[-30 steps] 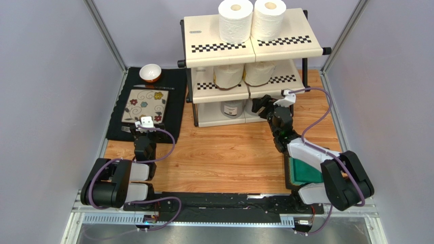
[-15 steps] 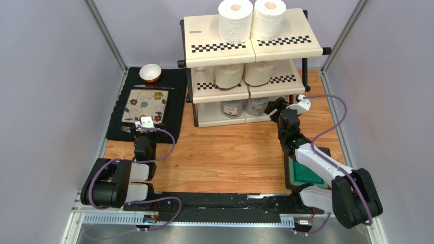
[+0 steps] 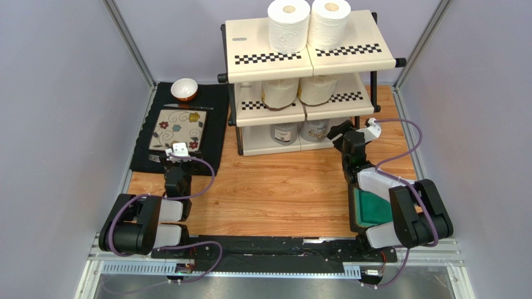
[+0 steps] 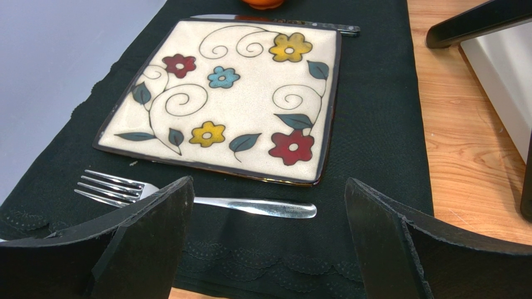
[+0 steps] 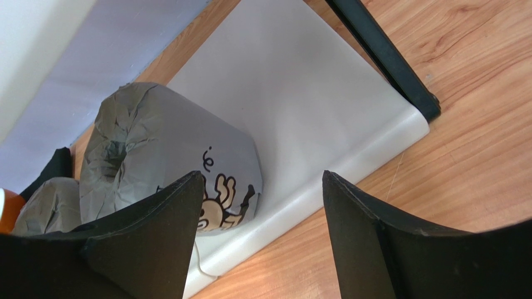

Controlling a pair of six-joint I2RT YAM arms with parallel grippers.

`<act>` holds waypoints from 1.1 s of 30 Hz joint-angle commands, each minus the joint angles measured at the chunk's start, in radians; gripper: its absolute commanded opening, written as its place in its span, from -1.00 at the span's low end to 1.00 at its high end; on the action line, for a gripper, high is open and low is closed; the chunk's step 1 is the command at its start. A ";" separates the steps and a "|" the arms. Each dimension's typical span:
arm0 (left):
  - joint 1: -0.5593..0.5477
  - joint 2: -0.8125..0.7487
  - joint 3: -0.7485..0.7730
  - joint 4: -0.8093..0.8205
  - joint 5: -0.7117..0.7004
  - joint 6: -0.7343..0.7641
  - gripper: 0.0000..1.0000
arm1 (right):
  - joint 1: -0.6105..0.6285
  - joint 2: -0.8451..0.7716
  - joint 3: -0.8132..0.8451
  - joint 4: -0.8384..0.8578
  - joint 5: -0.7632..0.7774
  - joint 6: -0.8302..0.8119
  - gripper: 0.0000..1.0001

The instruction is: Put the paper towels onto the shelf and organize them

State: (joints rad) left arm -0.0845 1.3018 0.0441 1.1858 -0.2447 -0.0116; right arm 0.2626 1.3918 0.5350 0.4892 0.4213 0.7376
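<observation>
While right end effector (image 5: 261,187) is hovering spread before the shelf (image 3: 250,37) at the far edge of the counter (image 3: 281,180), a grey-wrapped roll (image 5: 156,143) is sitting on its bottom tier, cartoon print showing; left end effector (image 4: 268,187) also spread.

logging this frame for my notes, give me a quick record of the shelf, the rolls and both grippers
shelf: three tiers, all loaded
top tier: two white rolls, side by side
middle tier: two cream rolls, side by side
bottom tier: two grey rolls, side by side
rolls off the shelf: none visible
right gripper: open, empty, just outside the bottom tier, facing the grey rolls
left gripper: open, empty, low over the black mat, a fork and flowered plate ahead of it
</observation>
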 commanded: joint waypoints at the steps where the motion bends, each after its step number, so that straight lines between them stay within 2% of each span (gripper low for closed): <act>1: 0.006 0.001 -0.234 0.029 0.005 0.007 0.98 | -0.026 0.051 0.016 0.132 -0.035 0.036 0.46; 13: 0.006 0.001 -0.233 0.029 0.005 0.007 0.98 | -0.054 0.185 0.079 0.221 -0.223 -0.006 0.46; 21: 0.006 0.002 -0.233 0.029 0.005 0.007 0.98 | -0.054 0.196 0.086 0.229 -0.263 -0.010 0.46; 28: 0.006 0.001 -0.233 0.029 0.005 0.007 0.98 | -0.054 0.070 0.022 0.187 -0.199 -0.035 0.46; 33: 0.006 0.001 -0.234 0.029 0.005 0.007 0.98 | -0.054 -0.178 -0.038 -0.024 -0.203 -0.053 0.47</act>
State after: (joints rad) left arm -0.0845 1.3018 0.0441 1.1858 -0.2447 -0.0116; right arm 0.2115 1.3930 0.5312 0.5552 0.1997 0.7166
